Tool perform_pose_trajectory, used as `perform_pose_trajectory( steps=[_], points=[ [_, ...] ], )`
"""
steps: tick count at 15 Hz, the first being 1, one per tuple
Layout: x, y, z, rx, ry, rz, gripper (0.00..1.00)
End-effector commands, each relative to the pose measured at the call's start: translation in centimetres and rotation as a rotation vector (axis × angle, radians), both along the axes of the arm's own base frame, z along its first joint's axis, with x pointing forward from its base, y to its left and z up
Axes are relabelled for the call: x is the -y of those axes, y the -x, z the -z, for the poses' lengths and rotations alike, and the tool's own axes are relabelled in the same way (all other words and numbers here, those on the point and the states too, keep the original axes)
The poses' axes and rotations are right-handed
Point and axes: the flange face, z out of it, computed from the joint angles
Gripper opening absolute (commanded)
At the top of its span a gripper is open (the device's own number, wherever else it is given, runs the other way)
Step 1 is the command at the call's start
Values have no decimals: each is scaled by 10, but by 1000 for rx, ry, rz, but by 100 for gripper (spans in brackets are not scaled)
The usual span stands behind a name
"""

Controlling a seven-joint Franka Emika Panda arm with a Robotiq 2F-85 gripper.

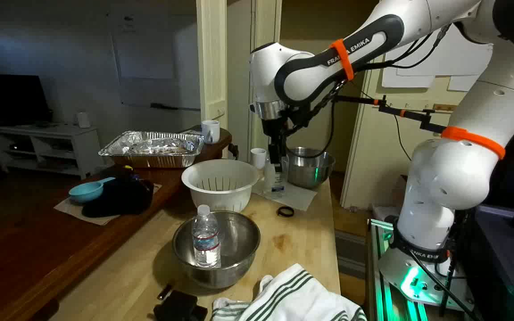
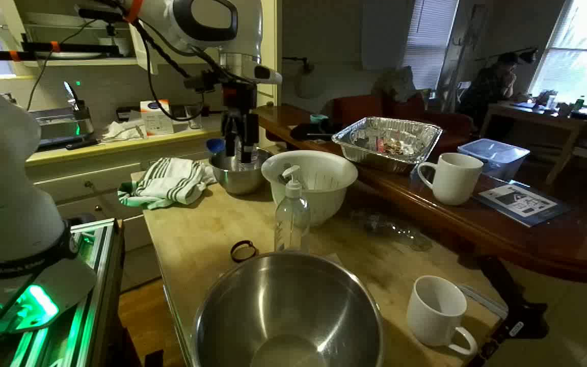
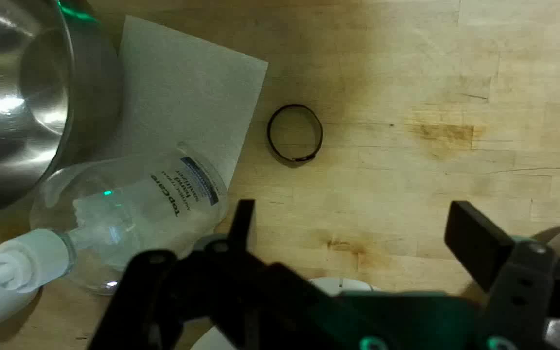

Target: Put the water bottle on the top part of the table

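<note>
The clear water bottle (image 1: 206, 243) with a white cap stands upright in a small steel bowl (image 1: 243, 263) in an exterior view. In an exterior view it is partly hidden behind the fingers (image 2: 246, 159). The bowl rests on the light wooden tabletop (image 1: 301, 243). A raised dark brown wooden tabletop (image 1: 29, 272) runs alongside it. My gripper (image 3: 350, 218) is open and empty, pointing down above the light tabletop. In an exterior view the gripper (image 1: 278, 166) is apart from the water bottle, at the sanitizer's end of the table. The bottle is out of view in the wrist view.
A pump sanitizer bottle (image 3: 134, 214) is close beside one finger. A white colander (image 1: 221, 183) stands beside the bowl. A large steel bowl (image 2: 288, 311), mugs (image 2: 436, 311), a towel (image 1: 288, 298) and a black ring (image 3: 294, 133) lie around. A foil tray (image 1: 154, 149) sits on the raised top.
</note>
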Motion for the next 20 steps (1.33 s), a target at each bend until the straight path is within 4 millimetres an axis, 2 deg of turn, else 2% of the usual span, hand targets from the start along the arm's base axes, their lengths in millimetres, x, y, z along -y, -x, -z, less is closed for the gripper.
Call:
perform_pose_trajectory(
  steps=[1, 6, 8, 12, 16, 18, 20],
  points=[
    [0, 0, 0, -1, 0, 0, 100],
    [0, 0, 0, -1, 0, 0, 100],
    [-24, -12, -2, 56, 7, -3, 100],
    [-101, -38, -24, 231, 9, -90, 100],
    [-185, -58, -35, 322, -15, -202, 100],
    [-214, -66, -31, 312, -47, -251, 100],
    [-234, -75, -19, 255, -111, -305, 100]
  ],
)
